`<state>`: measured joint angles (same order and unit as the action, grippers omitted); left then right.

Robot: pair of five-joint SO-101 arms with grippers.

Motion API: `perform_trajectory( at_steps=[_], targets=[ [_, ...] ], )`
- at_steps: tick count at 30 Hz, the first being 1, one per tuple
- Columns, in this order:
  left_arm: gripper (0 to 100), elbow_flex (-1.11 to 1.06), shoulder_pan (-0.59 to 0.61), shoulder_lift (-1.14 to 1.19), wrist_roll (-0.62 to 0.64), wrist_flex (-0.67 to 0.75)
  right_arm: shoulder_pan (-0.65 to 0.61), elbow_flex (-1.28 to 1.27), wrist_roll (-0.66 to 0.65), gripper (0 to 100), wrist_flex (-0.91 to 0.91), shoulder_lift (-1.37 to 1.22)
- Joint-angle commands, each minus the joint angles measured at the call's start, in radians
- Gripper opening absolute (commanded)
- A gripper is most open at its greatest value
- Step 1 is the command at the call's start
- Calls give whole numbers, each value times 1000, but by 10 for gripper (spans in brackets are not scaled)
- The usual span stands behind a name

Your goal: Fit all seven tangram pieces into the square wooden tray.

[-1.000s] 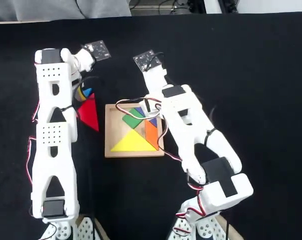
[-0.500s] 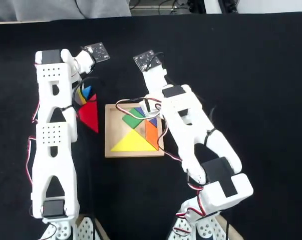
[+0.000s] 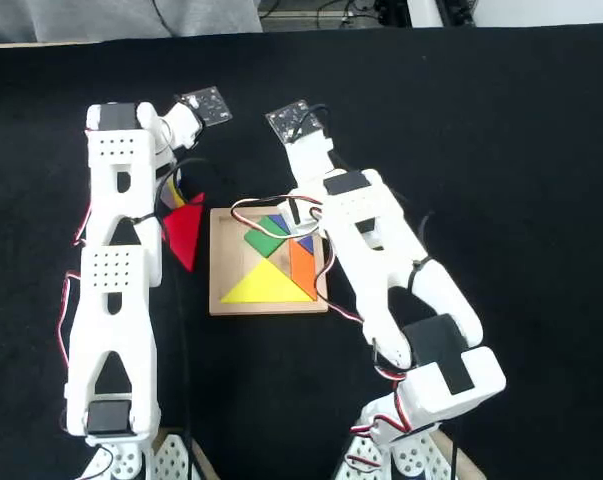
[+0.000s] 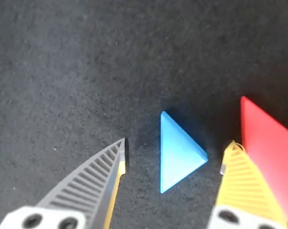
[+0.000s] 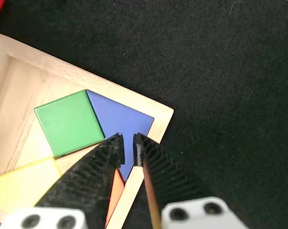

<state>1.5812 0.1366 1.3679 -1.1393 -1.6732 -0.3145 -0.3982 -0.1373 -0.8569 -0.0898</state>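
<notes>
A small light-blue triangle (image 4: 179,152) lies on the black cloth between the fingers of my open left gripper (image 4: 178,142), one finger on each side and apart from it. Beside it lies the big red triangle (image 4: 272,152), seen next to the tray's left side (image 3: 184,238). The square wooden tray (image 3: 218,262) holds a green square (image 3: 263,243), a yellow triangle (image 3: 264,285), an orange piece (image 3: 302,265) and a dark blue triangle (image 5: 122,119). My right gripper (image 5: 127,139) hovers shut over the dark blue triangle at the tray's far right corner, holding nothing.
The black cloth covers the whole table (image 3: 501,150). The left arm (image 3: 116,260) stretches along the tray's left side, and the right arm (image 3: 381,260) along its right side. Bare wood (image 5: 19,81) shows in the tray's far left part.
My left arm has shifted right, toward the tray, and now covers the light-blue triangle in the high view. The right arm has kept still.
</notes>
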Motion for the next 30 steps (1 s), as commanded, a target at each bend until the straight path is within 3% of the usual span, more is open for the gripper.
perform_trajectory(
  at_steps=[1, 11, 24, 30],
  targets=[
    [307, 13, 19, -8, 8, -21, 17, 2, -3, 45, 14, 53],
    [77, 13, 15, -2, 28, -41, 17, 2, -3, 45, 14, 53],
    [69, 67, -59, -181, 157, -91, 18, 2, -3, 45, 14, 53],
    [70, -232, -188, -488, 170, -92, 83, 12, 5, 45, 15, 62]
  ],
)
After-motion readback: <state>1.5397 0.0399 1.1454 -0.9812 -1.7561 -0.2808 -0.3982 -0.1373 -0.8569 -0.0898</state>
